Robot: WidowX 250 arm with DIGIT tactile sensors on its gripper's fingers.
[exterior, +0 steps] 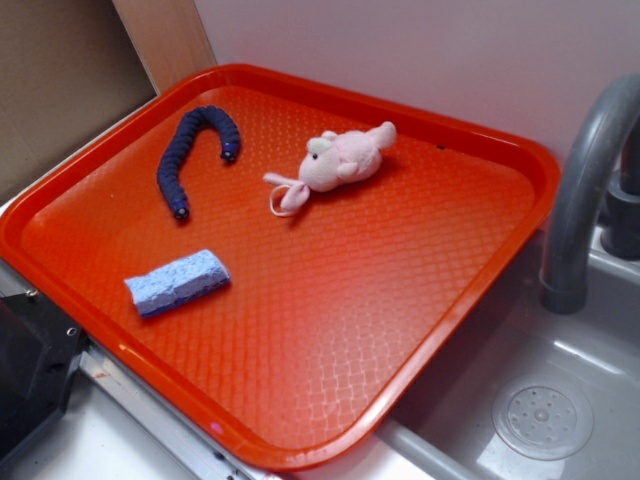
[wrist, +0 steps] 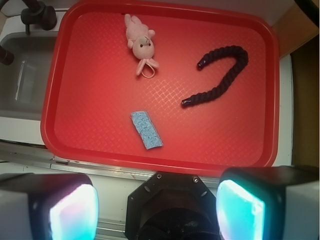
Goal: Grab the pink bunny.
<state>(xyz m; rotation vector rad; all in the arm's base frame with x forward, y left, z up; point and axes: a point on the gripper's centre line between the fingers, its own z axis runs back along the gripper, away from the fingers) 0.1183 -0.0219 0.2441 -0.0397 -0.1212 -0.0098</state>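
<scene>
The pink bunny lies on its side in the far half of the orange-red tray, its ribbon loop pointing toward the tray's middle. The wrist view shows the bunny near the top of the tray, far from my gripper. The gripper hangs high above, back beyond the tray's near rim. Its two pads stand wide apart with nothing between them. The exterior view does not show the gripper.
A dark blue worm toy curves beside the bunny. A blue sponge lies nearer the tray's front. A grey sink with a faucet adjoins the tray. A black robot part sits at the lower left.
</scene>
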